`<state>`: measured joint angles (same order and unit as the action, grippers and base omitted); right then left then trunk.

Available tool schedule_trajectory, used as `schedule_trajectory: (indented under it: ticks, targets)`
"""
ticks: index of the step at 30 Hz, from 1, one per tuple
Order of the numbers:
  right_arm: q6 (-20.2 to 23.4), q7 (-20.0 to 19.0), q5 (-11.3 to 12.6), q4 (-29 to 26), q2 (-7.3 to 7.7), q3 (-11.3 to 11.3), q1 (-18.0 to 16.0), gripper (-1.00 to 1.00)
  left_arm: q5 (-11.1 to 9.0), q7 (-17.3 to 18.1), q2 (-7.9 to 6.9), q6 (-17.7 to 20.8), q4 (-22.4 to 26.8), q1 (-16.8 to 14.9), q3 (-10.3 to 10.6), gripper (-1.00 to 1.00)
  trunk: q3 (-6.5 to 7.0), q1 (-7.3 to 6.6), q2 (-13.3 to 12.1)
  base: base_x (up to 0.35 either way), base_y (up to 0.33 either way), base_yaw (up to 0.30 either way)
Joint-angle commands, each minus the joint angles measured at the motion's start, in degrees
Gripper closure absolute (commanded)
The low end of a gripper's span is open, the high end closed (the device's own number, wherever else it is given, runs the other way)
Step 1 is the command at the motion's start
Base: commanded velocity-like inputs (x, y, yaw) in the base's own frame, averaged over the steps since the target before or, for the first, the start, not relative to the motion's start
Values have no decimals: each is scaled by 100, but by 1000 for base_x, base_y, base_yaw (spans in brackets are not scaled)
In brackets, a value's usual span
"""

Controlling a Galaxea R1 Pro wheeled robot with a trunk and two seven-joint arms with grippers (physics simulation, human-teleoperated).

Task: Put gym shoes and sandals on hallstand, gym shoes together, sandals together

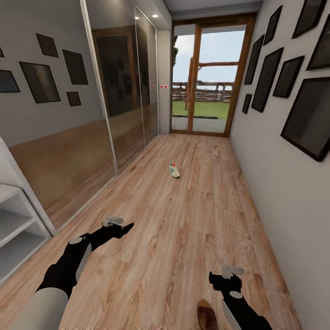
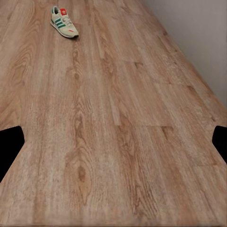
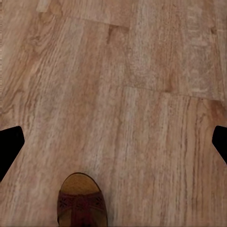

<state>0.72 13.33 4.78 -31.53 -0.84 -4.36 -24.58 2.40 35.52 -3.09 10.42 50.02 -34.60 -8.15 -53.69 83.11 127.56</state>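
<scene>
Long wood floor (image 1: 183, 220) with the white shoe rack (image 1: 13, 220) at the left edge. One sneaker (image 1: 174, 170) lies far down the hall, a sandal (image 3: 80, 203) right beside the right gripper (image 1: 219, 277). Both the left gripper (image 1: 124, 225) and the right hang empty over the planks, jaws spread wide.

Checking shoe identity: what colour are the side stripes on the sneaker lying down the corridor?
Green, on the white lace-up sneaker; clearest in the left wrist view.

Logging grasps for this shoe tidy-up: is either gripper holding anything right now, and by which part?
Nothing is held. The left gripper and right gripper are both open over the floor; the gym shoe and sandal lie untouched.
</scene>
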Motion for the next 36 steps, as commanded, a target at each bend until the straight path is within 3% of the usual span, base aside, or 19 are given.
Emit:
schedule_trajectory:
  ticks: [1, 17, 36]
  targets:
    - [8, 47, 50, -2, 5, -41, -3, -100, 23, 38, -11, 44, 9, -3, -21, -100, -32, 21, 44, 0, 0, 117]
    - [7, 48, 52, 15, 5, -23, -3, -100, 23, 25, -62, 57, 82, 12, -42, -100, -444, 373, 686, 0, 0, 146]
    - [7, 55, 58, 127, 13, -21, -3, -100, 21, 25, -60, 42, 87, 66, -52, -100, -569, 373, 686, -41, 0, 162]
